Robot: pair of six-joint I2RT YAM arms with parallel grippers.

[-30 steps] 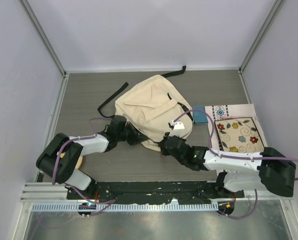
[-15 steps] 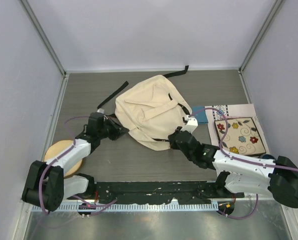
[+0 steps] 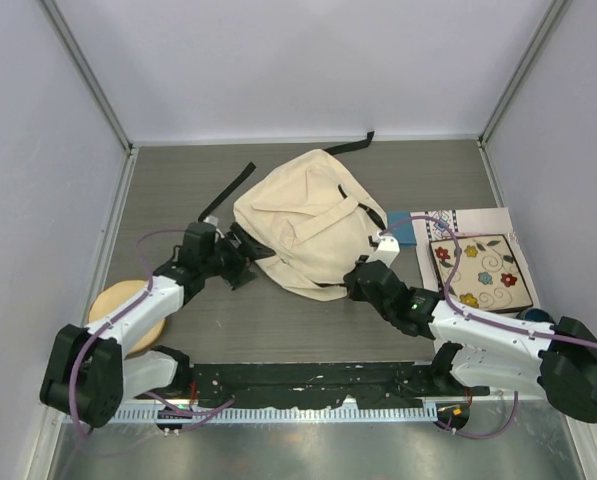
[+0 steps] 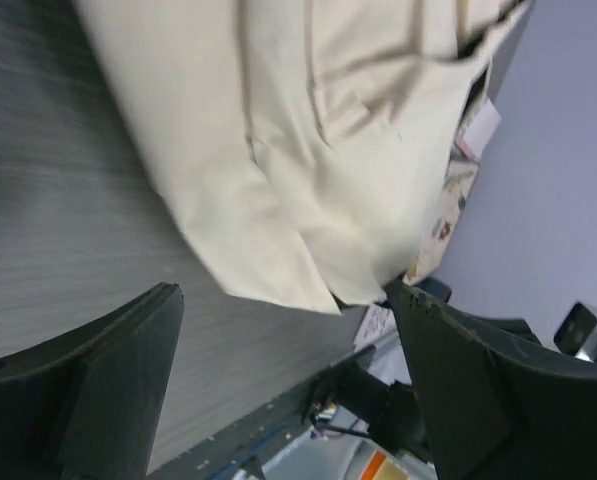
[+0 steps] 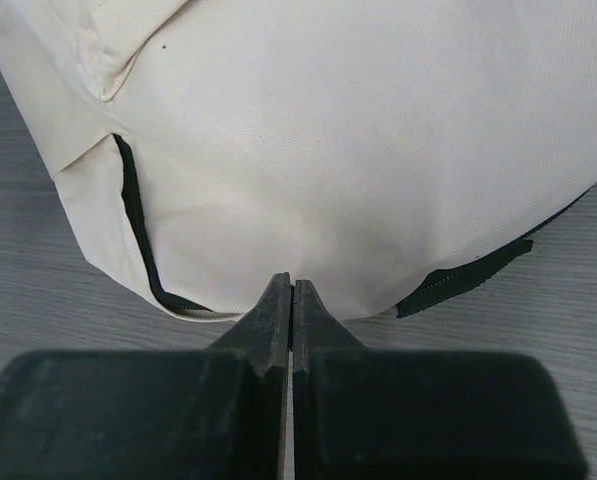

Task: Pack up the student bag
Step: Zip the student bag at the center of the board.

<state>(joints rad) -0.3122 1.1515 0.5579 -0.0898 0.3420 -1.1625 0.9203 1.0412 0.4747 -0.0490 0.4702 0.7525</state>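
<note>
The student bag (image 3: 308,222) is a cream fabric backpack with black straps, lying flat in the middle of the table; it also shows in the left wrist view (image 4: 308,130) and the right wrist view (image 5: 358,130). My left gripper (image 3: 245,256) stands open just off the bag's left lower edge, and the bag's corner lies between its wide-spread fingers (image 4: 108,370). My right gripper (image 3: 351,281) is shut, and its tips (image 5: 292,282) pinch the bag's near bottom edge, beside a black zipper line (image 5: 138,230). I see the bag's fabric between its fingers.
A round wooden disc (image 3: 118,308) lies at the near left by the left arm. On the right lie a blue book (image 3: 404,229), a white patterned sheet (image 3: 448,221) and a floral square board (image 3: 478,268). Black straps (image 3: 228,192) trail from the bag to the left and back.
My left gripper pulled away from the bag's lower left edge, then came back close to it and opened. The right gripper moved slightly right with the bag's near edge, still shut.
</note>
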